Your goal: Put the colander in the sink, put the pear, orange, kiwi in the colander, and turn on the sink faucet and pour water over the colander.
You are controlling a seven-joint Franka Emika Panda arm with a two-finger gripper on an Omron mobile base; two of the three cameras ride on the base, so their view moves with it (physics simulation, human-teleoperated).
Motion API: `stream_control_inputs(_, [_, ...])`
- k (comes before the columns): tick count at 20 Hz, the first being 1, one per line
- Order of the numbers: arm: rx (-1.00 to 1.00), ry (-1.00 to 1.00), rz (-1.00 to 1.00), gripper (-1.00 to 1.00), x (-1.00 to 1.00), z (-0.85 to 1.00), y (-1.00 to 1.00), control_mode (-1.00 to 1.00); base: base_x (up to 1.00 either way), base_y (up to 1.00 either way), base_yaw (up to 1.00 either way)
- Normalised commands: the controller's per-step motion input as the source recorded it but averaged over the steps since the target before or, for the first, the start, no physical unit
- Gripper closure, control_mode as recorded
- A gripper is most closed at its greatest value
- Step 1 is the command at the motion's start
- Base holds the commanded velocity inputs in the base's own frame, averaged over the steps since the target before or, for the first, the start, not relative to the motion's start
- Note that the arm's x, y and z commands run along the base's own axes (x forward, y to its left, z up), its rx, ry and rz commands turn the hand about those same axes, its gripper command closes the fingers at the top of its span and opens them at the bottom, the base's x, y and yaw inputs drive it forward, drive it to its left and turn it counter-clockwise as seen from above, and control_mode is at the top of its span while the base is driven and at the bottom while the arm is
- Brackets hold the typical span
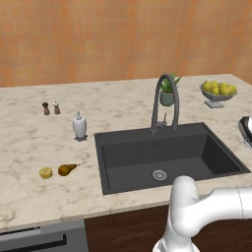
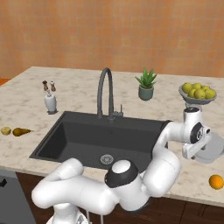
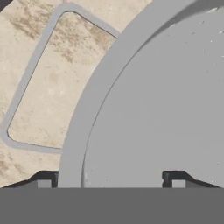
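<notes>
Marble counter (image 1: 29,138): pale beige veined stone, seen from the left base camera, set with one dark grey sink (image 1: 216,160).
Sink contents: one round metal drain (image 1: 159,174) and bare basin floor.
Faucet count: one sink faucet (image 1: 165,101), a dark gooseneck behind the basin's back rim.
Fruit at left: one pear (image 1: 66,169) lying on its side, one kiwi (image 1: 46,173) just beside it, both on the counter well apart from the basin.
Small items: two shakers (image 1: 50,108), one soap dispenser (image 1: 79,125), one potted plant (image 1: 168,93), one grey footed bowl (image 1: 217,96) heaped with lemons.

Right base view, fruit: one orange (image 2: 216,181) near the counter's front edge at right; pear (image 2: 20,131) and kiwi (image 2: 5,130) far left.
Right base view, colander: one colander (image 2: 211,148) on the counter right of the sink (image 2: 65,135), partly hidden behind the hand.
Right base view, gripper: the gripper (image 2: 205,146) sits down at the colander's near rim; finger spacing cannot be judged from here.
Right base view, faucet: the sink faucet (image 2: 105,92) stands between dispenser and plant.

Hand view, colander: the colander (image 3: 162,109) shows its grey rim and perforated wall close up, one thin wire handle (image 3: 26,74) arching over the marble.
Hand view, gripper: gripper (image 3: 109,179) fingers stand wide apart, one fingertip (image 3: 43,180) outside the rim and the other inside the bowl; whether they touch the rim cannot be told.
</notes>
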Motion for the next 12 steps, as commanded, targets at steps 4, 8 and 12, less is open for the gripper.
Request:
stream_control_inputs(4, [0.00, 0.00, 0.02, 1.00, 0.00, -0.61, -0.04, -1.00, 0.00, 0.00, 0.00])
stream_control_inputs(8, [0.00, 0.00, 0.05, 1.00, 0.04, -0.44, 0.00, -1.00, 0.00, 0.00, 0.00])
stream_control_inputs(12, [0.01, -0.02, 0.10, 1.00, 0.00, 0.00, 0.10, -1.00, 0.00, 0.00, 0.00])
